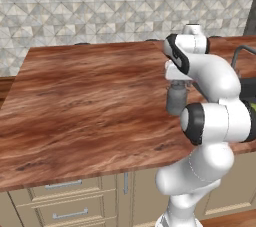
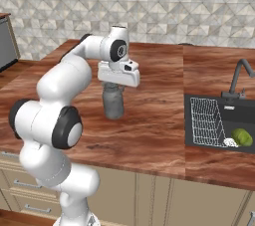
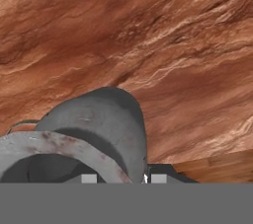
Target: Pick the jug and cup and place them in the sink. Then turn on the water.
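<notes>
While the arm reaches out over the wooden counter [image 2: 159, 120], its gripper [image 2: 115, 86] is clenched on the neck of the jug [image 2: 113, 103], which hangs upright above the counter's middle, well apart from the sink [image 2: 239, 115] at the right end. A green object [image 2: 242, 137] lies in the sink's front corner beside the wire rack [image 2: 206, 120].

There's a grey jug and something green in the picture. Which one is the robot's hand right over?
The grey jug, held upright above the wooden counter directly under the hand. The green thing lies far off in the sink, beside the wire rack.
</notes>
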